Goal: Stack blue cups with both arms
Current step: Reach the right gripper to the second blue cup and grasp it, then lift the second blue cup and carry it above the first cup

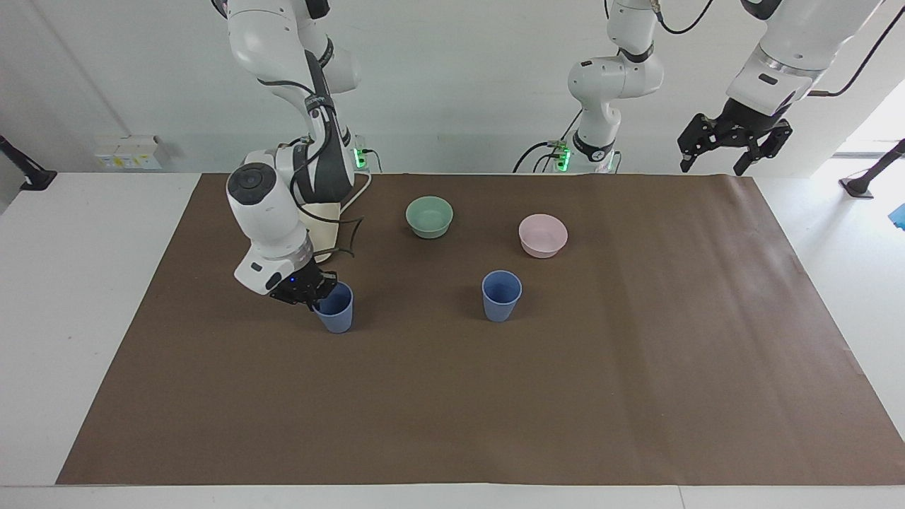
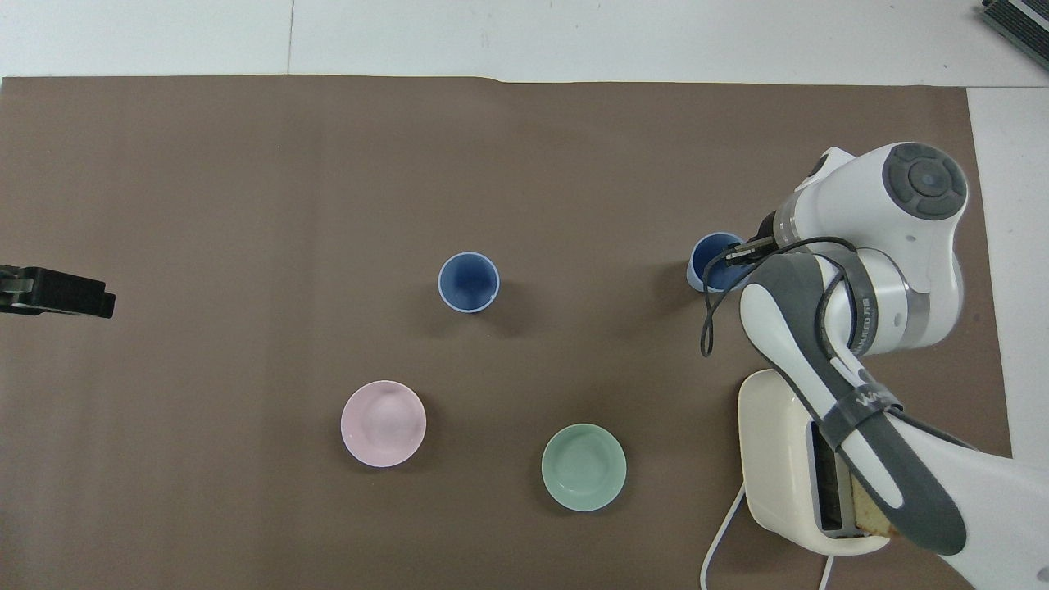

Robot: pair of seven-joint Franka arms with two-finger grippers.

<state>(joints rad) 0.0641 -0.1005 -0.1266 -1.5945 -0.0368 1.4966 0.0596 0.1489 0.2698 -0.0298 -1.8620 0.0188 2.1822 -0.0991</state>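
In the facing view, the right arm's black two-finger tool (image 1: 316, 296) sits low at the rim of a small periwinkle-blue tapered plastic cup (image 1: 335, 308), toward the right arm's end of the brown paper sheet (image 1: 452, 396) that covers the white desk (image 1: 85, 233). The tool is pressed together on the cup's rim wall, one finger inside and one outside. This view shows the cup leaning slightly toward the tool; its base appears to rest on the sheet, though this cannot be confirmed. The cream toaster (image 1: 322, 230) is almost hidden here by the right arm.

Further along stand the mint-green round bowl (image 1: 429, 216), the second periwinkle-blue cup (image 1: 501, 295), upright and alone near the sheet's middle, and the pale pink round bowl (image 1: 542, 235). Both bowls lie nearer to the robots than the cups. The left arm's tool (image 1: 732, 136) hangs spread in the air over the sheet's edge at the left arm's end, waiting.

In the overhead view, only the tip of the left tool (image 2: 57, 292) shows at the frame's edge. The view looks down into the pink bowl (image 2: 383, 424), the free cup (image 2: 469, 282) and the green bowl (image 2: 583, 467). The held cup (image 2: 711, 262) is partly covered by the right tool (image 2: 742, 254). The toaster (image 2: 787, 467) shows a slice of bread in its slot.
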